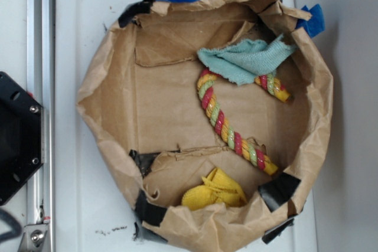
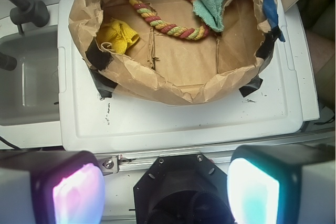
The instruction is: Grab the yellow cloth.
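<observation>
The teal cloth (image 1: 245, 60) hides part of the rope (image 1: 233, 128), and the wrist view's bottom edge crops both tool fingers (image 2: 252, 190).

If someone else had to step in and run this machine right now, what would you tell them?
Gripper: open and empty, its fingers wide apart, held outside the paper bag tray, well short of it.
Yellow cloth: bunched in a corner of the tray, near black tape, untouched.
Also inside: the twisted rope across the middle, with the teal cloth draped over one end.
Done: nothing yet.
Left: reach into the tray, close on the yellow cloth, lift it.
</observation>
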Controlling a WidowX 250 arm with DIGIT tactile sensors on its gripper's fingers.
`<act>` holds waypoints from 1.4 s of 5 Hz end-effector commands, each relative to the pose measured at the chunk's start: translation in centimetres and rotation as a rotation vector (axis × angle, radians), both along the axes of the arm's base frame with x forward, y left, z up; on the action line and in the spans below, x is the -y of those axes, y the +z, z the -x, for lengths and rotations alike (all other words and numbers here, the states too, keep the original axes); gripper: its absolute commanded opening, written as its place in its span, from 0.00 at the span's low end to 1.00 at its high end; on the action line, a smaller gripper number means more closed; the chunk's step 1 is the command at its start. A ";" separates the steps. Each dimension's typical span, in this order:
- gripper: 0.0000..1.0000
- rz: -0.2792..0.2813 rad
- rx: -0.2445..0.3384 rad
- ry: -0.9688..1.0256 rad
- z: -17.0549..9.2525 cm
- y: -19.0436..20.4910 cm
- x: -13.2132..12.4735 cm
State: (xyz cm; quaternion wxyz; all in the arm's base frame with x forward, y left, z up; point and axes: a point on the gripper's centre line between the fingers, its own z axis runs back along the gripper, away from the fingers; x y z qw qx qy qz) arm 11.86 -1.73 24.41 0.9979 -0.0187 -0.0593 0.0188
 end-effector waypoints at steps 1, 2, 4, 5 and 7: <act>1.00 0.000 0.000 0.000 0.0 0.0 0.0; 1.00 -0.031 0.056 0.028 -5.0 -0.4 -0.4; 1.00 -0.036 0.074 -0.042 -14.6 -2.5 -1.4; 1.00 0.027 0.121 -0.291 -16.1 -4.1 -2.5; 1.00 0.082 0.147 -0.790 -14.5 -6.8 -1.5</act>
